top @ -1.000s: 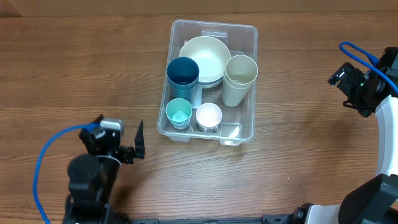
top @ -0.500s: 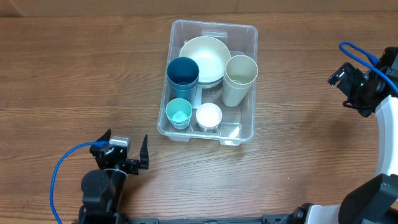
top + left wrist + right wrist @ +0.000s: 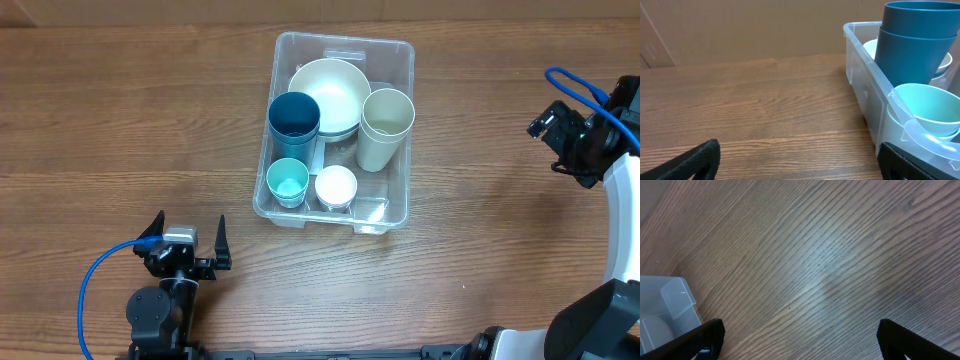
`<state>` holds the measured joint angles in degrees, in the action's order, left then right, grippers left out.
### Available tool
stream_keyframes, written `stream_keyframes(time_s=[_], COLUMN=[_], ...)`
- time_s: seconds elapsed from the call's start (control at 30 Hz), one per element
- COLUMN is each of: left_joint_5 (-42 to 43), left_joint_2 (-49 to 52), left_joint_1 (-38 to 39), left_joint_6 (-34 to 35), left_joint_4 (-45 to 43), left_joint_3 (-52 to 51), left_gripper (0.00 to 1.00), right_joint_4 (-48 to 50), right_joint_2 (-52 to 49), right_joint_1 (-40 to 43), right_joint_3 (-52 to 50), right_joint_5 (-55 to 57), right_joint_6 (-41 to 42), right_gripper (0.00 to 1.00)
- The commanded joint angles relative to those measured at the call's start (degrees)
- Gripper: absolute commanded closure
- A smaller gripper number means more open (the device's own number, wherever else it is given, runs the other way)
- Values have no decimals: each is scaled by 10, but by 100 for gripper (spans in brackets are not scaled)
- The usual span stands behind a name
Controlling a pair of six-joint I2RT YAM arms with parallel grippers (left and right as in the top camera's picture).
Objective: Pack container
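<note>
The clear plastic container (image 3: 403,60) stands at the table's middle. It holds a cream bowl (image 3: 331,92), a dark blue cup (image 3: 293,117), a tall cream cup (image 3: 386,125), a teal cup (image 3: 287,181) and a small white cup (image 3: 336,186). My left gripper (image 3: 190,243) is open and empty at the front left, apart from the container. In the left wrist view (image 3: 799,160) the container's wall (image 3: 860,75), the dark blue cup (image 3: 912,42) and the teal cup (image 3: 930,107) show at right. My right gripper (image 3: 800,337) is open and empty over bare wood at the far right.
The wooden table (image 3: 120,120) runs all around the container. The right arm's body (image 3: 585,135) with a blue cable is at the right edge. A corner of the container (image 3: 665,307) shows at the lower left of the right wrist view.
My left arm has drawn back toward the front edge, away from the container. The right arm and the container's contents have not moved.
</note>
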<state>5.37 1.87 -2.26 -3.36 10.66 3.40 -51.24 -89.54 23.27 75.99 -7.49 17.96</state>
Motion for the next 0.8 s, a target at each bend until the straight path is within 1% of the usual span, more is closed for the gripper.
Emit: stream_keyframes(time_s=[0.0, 0.6, 0.77], left_joint_5=[5, 5, 5], left_joint_2=[-9, -9, -9], left_joint_1=[-4, -4, -4], left_joint_6=[8, 8, 8], left_joint_4=[-4, -4, -4], left_joint_3=[-3, -3, -3], left_gripper=[0, 0, 0], right_joint_4=[2, 2, 2], right_joint_2=[1, 4, 56], right_joint_1=[2, 2, -15], right_joint_3=[10, 10, 10], right_joint_5=[-3, -3, -3], right_joint_6=[-4, -4, -4], right_gripper=[0, 0, 0])
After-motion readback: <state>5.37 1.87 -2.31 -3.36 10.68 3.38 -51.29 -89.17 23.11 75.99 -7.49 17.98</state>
